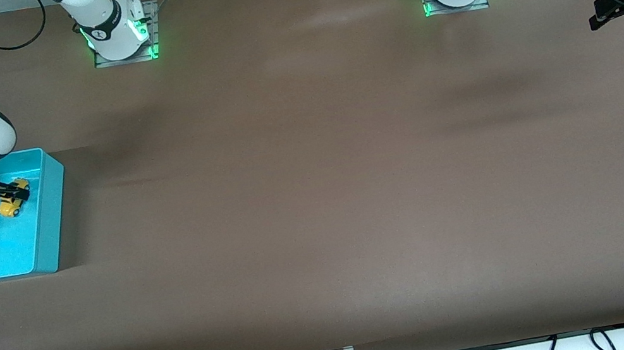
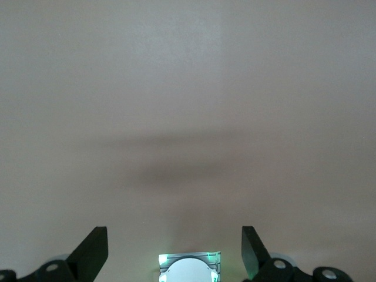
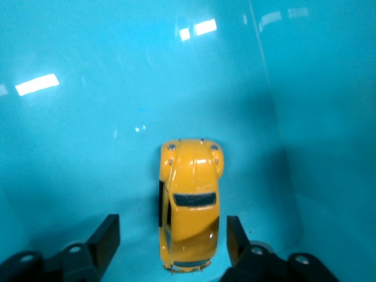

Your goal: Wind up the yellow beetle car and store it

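At the right arm's end of the table: a turquoise bin (image 1: 45,209) is being shown on the brown table (image 1: 316,200), with the right arm reaching down into it.
Yellow beetle car: the yellow beetle car (image 1: 13,203) is being shown inside the turquoise bin, resting on its wheels on the bin floor, in the part of the bin farther from the front camera.
Same car, right wrist view: the yellow beetle car (image 3: 189,202) is being seen from above, its rounded roof and dark window facing up, between the two dark fingers with turquoise floor visible on either side of it.
Right gripper: the right gripper (image 1: 1,197) is being held low inside the bin around the car, its fingers (image 3: 106,238) spread apart and clear of the car's sides.
Left gripper: the left gripper (image 1: 620,8) is being held in the air over the left arm's end of the table, its fingers (image 2: 91,252) spread wide with nothing between them; that arm is waiting.
Left wrist view: bare table surface (image 2: 188,106) and a white arm base are being shown beneath the open fingers.
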`<state>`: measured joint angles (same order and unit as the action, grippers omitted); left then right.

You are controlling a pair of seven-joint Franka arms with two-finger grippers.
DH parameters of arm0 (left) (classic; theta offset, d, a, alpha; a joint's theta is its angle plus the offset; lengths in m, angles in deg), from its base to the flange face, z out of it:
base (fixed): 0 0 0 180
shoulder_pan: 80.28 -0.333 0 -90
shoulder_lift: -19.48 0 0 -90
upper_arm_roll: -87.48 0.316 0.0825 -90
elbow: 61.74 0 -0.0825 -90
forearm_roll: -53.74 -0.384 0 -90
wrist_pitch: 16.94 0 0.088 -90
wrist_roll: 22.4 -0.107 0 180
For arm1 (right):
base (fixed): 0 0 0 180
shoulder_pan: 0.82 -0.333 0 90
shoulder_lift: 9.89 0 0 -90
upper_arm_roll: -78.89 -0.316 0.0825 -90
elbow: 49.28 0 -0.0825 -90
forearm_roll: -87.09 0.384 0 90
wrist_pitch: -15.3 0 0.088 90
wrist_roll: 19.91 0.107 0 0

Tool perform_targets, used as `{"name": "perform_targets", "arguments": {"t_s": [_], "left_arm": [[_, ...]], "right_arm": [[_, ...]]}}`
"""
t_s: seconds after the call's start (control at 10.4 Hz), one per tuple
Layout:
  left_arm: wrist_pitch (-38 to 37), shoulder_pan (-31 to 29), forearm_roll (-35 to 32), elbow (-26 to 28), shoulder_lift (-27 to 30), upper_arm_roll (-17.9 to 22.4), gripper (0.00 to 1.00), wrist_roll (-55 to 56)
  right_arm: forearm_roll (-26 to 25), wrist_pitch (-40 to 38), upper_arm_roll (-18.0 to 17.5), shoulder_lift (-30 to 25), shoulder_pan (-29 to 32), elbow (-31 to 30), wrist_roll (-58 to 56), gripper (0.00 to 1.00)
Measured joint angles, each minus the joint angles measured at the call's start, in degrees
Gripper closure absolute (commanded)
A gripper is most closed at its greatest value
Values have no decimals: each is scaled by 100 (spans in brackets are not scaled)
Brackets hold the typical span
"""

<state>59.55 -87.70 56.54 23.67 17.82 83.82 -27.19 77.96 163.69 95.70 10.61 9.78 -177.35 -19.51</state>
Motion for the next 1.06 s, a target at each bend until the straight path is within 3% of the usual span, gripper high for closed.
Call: {"name": "perform_targets", "arguments": {"t_s": [0.29,0.48,0.58,0.77,1.06], "left_arm": [[27,-20,-33,0,-48,20,0,0],[161,-22,-304,-3,-53,27,0,0],[271,-19,-366,-6,-54,19,0,0],[400,-14,-379,-6,-55,8,0,0],[430,-14,-434,-20,-52,2,0,3]], "right_arm": [[0,-796,-269,-936,0,239,-51,0],[0,-2251,-709,-1620,-20,753,-51,0],[10,-3411,-1069,-1868,-28,1381,-49,0],[416,-4310,-1519,-1903,-107,2157,-42,0],[956,-4994,-1633,-1885,-532,3004,-43,0]]}}
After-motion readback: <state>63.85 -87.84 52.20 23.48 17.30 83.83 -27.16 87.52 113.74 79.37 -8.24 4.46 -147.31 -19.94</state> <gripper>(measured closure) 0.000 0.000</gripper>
